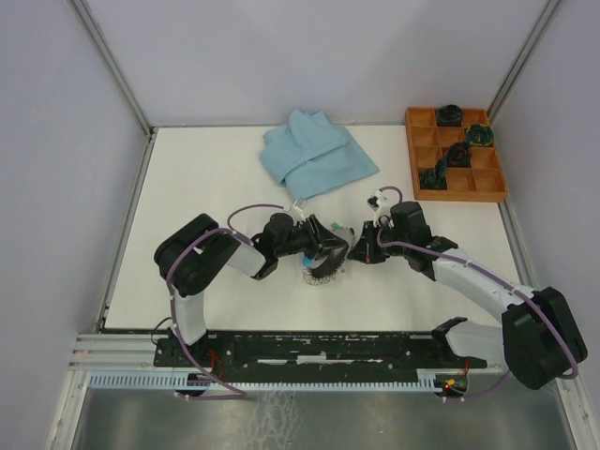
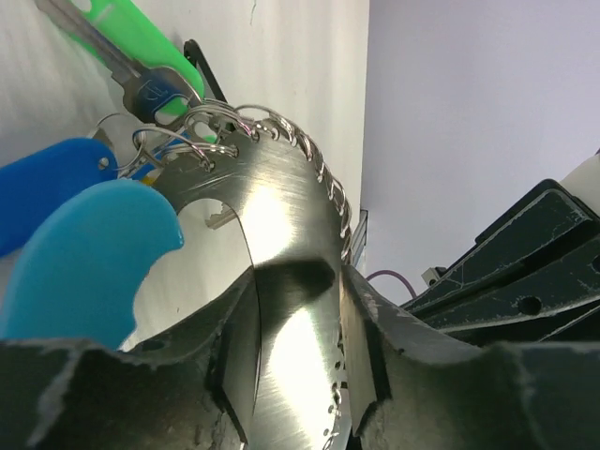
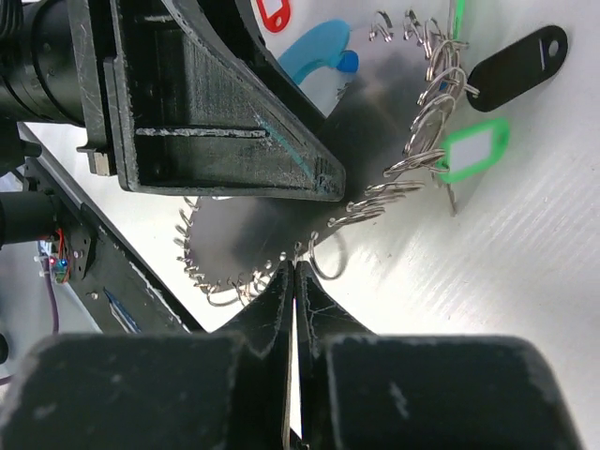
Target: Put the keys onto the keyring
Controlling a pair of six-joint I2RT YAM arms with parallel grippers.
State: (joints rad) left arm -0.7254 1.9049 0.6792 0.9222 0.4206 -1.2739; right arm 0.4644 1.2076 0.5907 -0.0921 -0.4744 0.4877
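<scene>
- Straddling the rim of the keyring (image 2: 272, 197) with the left tool (image 2: 295, 319), near the surface's middle (clamped or only closing in, cannot tell).
- Touching that rim with the right tool (image 3: 293, 281), clenched tight.
- Showing several tagged keys (image 2: 141, 42) already hanging there; judging the task well underway, the number remaining unclear.

From above, the left fingers are covering part of the keyring (image 1: 319, 274). The dark things lying in the orange tray (image 1: 410, 141) are showing too small to name. At the left wrist, the picture's edges are cutting off the green tag (image 2: 141, 37) and dark-blue tag (image 2: 47, 183). At the right wrist, the red tag (image 3: 272, 11) is running off the top.
</scene>
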